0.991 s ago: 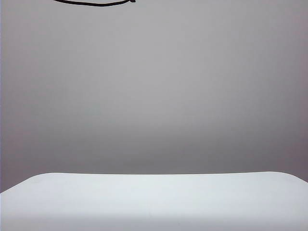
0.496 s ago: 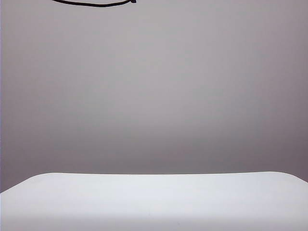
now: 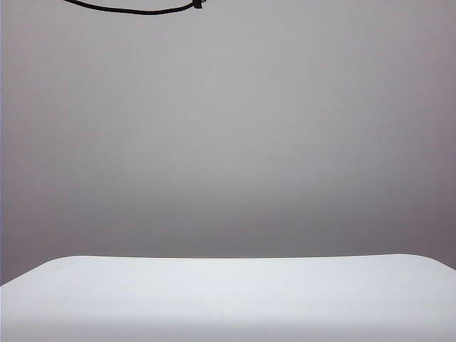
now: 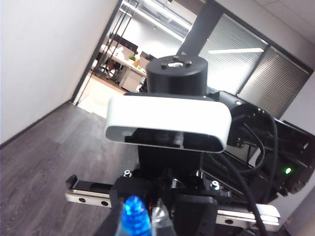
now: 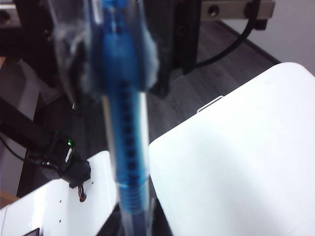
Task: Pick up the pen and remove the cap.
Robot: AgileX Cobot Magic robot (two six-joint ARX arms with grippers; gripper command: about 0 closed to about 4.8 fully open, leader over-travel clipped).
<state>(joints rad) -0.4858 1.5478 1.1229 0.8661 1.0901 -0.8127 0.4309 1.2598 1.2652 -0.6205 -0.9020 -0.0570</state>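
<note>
The pen [image 5: 123,137] hangs in the air between my two grippers, which face each other. Its blue ribbed section runs from my left gripper [image 5: 106,64] down to my right gripper [image 5: 133,228]. The right fingers [image 5: 158,227] are shut on a pale translucent end that I take for the cap [image 5: 132,216]; blur hides its edges. In the left wrist view, my left gripper [image 4: 136,223] is shut on the pen [image 4: 132,211], whose blue ribbed part pokes out between the fingers. Neither gripper nor the pen appears in the exterior view.
A white table [image 3: 228,299] fills the bottom of the exterior view below a plain grey wall. A black cable [image 3: 128,8] loops along the top edge. The table's rounded corner [image 5: 236,162] lies below the pen, with dark floor beside it.
The black cable at the top of the exterior view has shifted slightly. Nothing else there differs.
</note>
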